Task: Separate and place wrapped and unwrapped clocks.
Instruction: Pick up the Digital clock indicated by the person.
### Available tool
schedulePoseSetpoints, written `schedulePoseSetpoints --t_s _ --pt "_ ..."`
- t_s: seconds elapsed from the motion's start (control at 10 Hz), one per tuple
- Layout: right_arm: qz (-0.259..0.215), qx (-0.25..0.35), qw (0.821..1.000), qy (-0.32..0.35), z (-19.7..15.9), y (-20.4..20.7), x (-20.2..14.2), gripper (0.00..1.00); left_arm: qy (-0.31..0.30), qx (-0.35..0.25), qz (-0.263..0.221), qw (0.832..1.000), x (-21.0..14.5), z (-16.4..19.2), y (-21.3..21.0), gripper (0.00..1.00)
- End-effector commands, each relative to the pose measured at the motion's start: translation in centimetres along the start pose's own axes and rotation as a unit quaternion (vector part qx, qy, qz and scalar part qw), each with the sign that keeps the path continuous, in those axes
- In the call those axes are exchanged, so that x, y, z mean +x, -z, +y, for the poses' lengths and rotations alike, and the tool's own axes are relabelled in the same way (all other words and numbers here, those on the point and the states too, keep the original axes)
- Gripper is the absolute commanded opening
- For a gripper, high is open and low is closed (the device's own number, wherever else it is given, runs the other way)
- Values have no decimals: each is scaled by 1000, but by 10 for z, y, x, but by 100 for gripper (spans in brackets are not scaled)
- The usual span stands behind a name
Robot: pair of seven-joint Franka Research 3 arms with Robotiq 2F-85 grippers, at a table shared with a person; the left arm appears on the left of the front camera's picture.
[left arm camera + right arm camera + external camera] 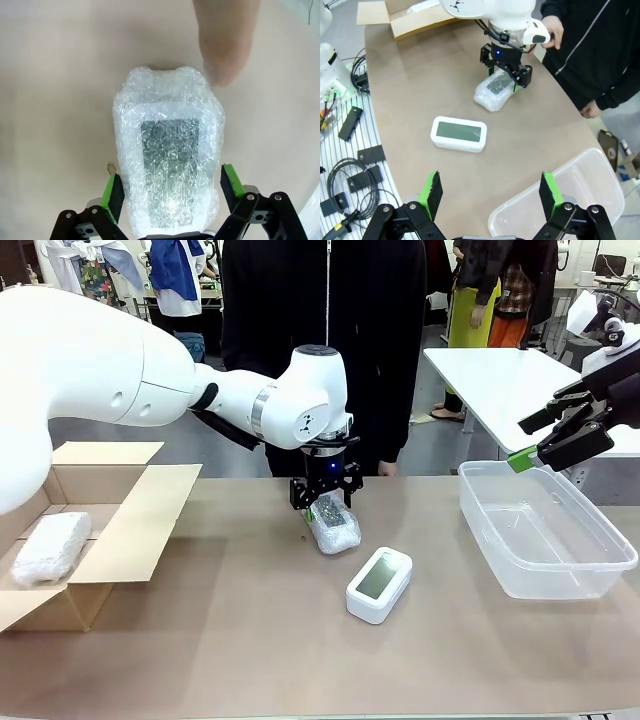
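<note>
Bubble-wrapped, one clock (48,548) lies in the cardboard box (140,520) at frame left; my left jaws stand apart around the second bundle (333,525), centre. Bare clock (379,584) sits unsorted nearby; right jaws apart, empty.

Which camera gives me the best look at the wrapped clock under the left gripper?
Left wrist view: the wrapped clock sits close and central between the open left gripper's green pads, dark screen visible through the wrap. The front view shows it small, its far end behind the gripper; the right wrist view shows it distant, partly covered.
</note>
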State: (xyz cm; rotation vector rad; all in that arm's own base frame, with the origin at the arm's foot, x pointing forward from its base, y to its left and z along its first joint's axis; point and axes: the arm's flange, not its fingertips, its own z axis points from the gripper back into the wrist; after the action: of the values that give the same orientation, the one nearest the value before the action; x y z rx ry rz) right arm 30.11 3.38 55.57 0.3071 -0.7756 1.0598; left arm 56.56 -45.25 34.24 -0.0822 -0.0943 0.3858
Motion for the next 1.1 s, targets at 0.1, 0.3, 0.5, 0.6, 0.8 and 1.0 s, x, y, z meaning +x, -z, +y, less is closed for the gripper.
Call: schedulePoseSetpoints --t_s 0.1,0.3,0.5,0.6,0.8,1.0 --pt "-7 11 1000 -1 -2 2 -1 100 -18 14 -2 1000 8 -7 11 100" --pt "-7 11 1000 -1 -2 2 -1 100 -25 24 -4 999 9 -8 10 100" --pt "-7 11 1000 -1 -2 2 -1 100 -24 31 12 999 11 -9 13 87" --pt "-7 11 1000 -1 -2 2 -1 100 -27 33 14 999 11 -9 12 80" --pt "-7 11 1000 -1 -2 2 -1 100 -27 36 13 999 12 -9 12 60" --pt "-7 11 1000 -1 -2 2 -1 100 -23 37 15 999 11 -8 12 40"
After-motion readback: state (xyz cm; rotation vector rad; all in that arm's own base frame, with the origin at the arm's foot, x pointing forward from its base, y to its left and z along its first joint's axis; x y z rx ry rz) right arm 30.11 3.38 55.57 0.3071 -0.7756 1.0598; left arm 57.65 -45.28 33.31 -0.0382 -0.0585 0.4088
